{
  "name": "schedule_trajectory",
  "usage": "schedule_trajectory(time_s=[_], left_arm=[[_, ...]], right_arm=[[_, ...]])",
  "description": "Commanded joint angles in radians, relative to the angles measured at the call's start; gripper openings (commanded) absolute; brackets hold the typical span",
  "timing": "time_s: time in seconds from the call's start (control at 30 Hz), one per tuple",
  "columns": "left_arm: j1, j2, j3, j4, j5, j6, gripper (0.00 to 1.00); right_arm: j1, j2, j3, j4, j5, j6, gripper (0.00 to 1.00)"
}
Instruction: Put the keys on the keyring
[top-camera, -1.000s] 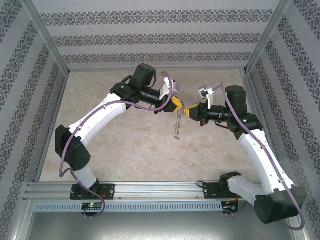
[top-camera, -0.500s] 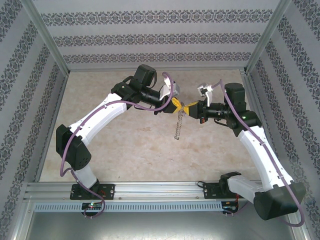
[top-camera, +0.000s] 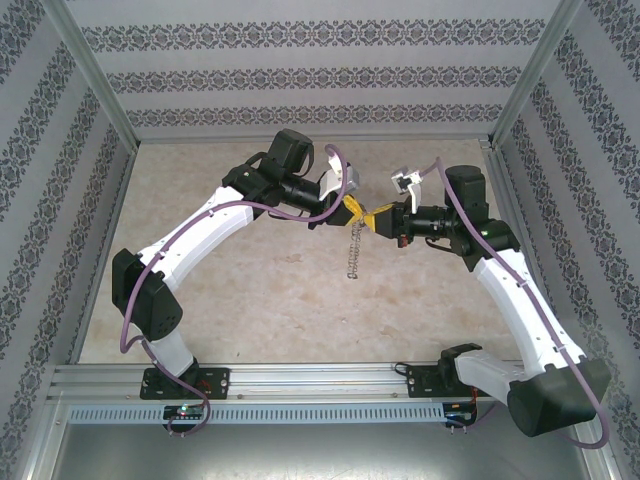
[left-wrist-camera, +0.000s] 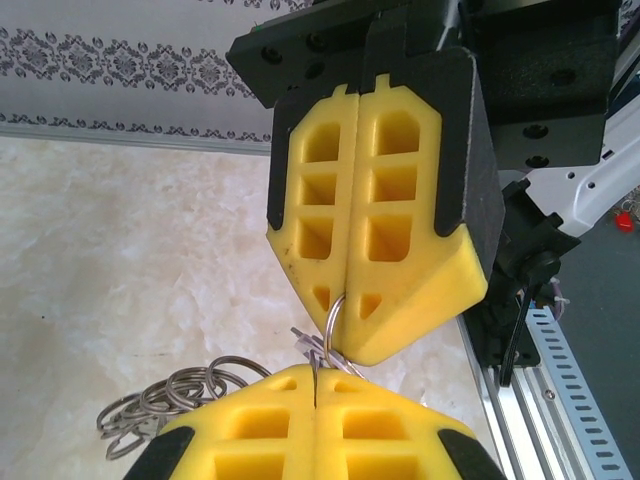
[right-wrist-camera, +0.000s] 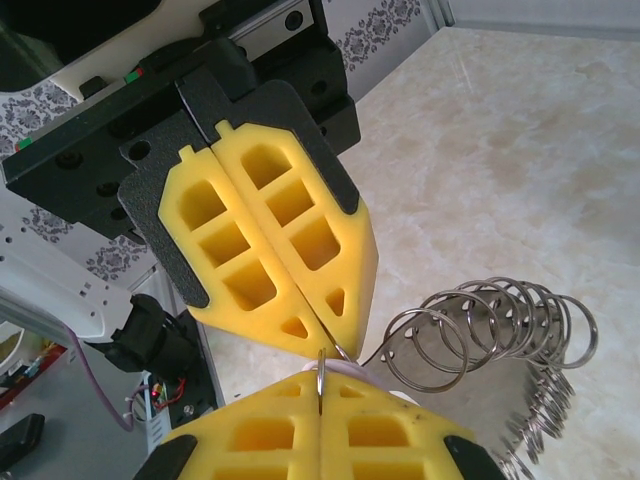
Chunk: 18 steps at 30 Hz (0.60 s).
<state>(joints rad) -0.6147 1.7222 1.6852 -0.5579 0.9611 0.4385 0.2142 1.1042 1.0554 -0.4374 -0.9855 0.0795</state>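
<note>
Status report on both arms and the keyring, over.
Left gripper and right gripper shut, tip to tip, both pinching the keyring mid-air. Its loops hang free below. Nothing in the way.

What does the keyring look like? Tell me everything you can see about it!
The keyring is thin, shiny grey metal wire. Lots of small round wire loops bunch along it, a bit like a spring. Its top is pinched where the yellow tips of the left hand and the right hand meet, and both hands are shut on it. The rest dangles below them in a floppy string and seems to hang in the air above the pale table.
</note>
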Motion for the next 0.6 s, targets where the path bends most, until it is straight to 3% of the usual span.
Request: schedule_trajectory(time_s=[0.0, 0.57], left_arm=[[-0.014, -0.04, -0.003, 0.091, 0.056, 0.012, 0.0], [-0.015, -0.147, -0.129, 0.257, 0.039, 0.091, 0.0]], right_arm=[[0.019, 0.026, -0.015, 0.008, -0.017, 0.012, 0.0], [-0.028, 0.065, -0.029, 0.043, -0.096, 0.132, 0.0]])
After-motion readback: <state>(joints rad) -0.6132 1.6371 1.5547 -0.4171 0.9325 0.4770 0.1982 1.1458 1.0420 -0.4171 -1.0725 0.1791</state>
